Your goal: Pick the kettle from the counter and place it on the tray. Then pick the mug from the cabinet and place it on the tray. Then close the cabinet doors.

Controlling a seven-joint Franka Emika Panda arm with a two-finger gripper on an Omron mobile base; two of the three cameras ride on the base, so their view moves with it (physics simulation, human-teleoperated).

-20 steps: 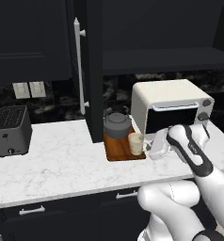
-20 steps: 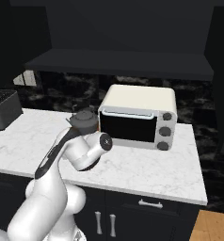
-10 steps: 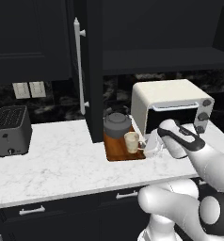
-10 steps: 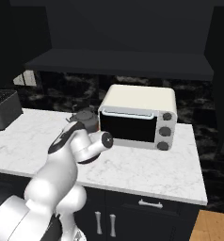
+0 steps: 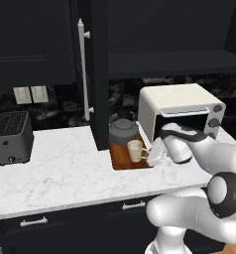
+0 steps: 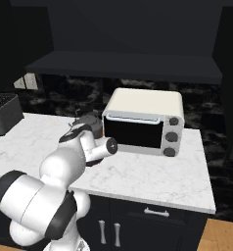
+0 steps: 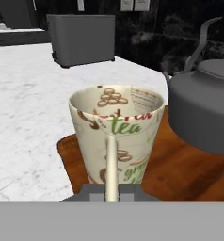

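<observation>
The mug is held upright just above the tray, near the tray's front edge, with its thin handle turned straight toward the hand; printed lettering and brown beans show on its cream wall. The gripper is fully closed, and the mug's handle runs down between the two dark finger tips at the bottom of the hand view, so the jaws are clamped on that handle. In the left base view the gripper sits low at the tray's right side, right against the mug. The kettle rests on the tray, at its back end, just behind the mug and apart from it, its arched handle upright. The tray lies on the counter between an open cabinet door and a cream toaster oven, which stands toward the counter's right end. The door's long silver bar handle faces left, and behind the door the cabinet gapes open with its dark shelf showing. A dark grey toaster stands near the counter's left end, well apart from the tray. From the right base view the arm covers most of the tray, and the kettle peeks out just left of the toaster oven
</observation>
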